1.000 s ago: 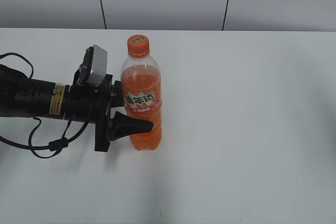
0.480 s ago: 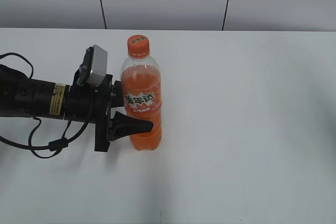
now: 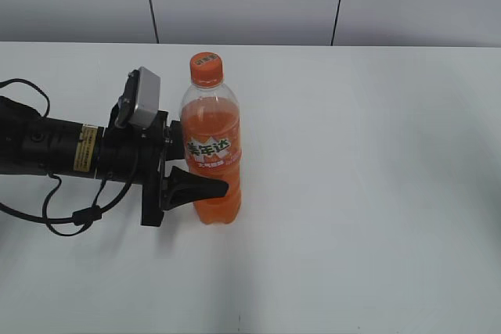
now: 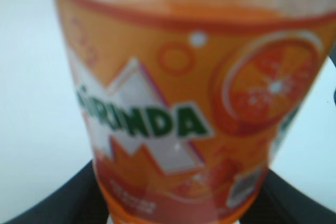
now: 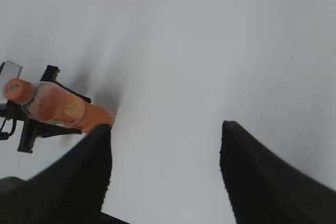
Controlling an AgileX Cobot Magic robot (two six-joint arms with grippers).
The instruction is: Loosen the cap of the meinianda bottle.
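Meinianda bottle (image 3: 211,150) stands upright on the white table (image 3: 376,177), orange cap (image 3: 207,69) on top, its lower body clamped between the left gripper's (image 3: 205,181) black fingers, while the right gripper (image 5: 165,166) hangs apart, jaws spread, holding nothing.

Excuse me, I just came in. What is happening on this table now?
The left gripper is closed around the lower body of the meinianda bottle, which stands upright on the white table. The orange cap is on the bottle and nothing touches it. The right gripper is open, with nothing between its fingers, and it hangs above the table away from the bottle. It does not show in the exterior view. So the bottle is steadied, but the cap is not yet gripped.
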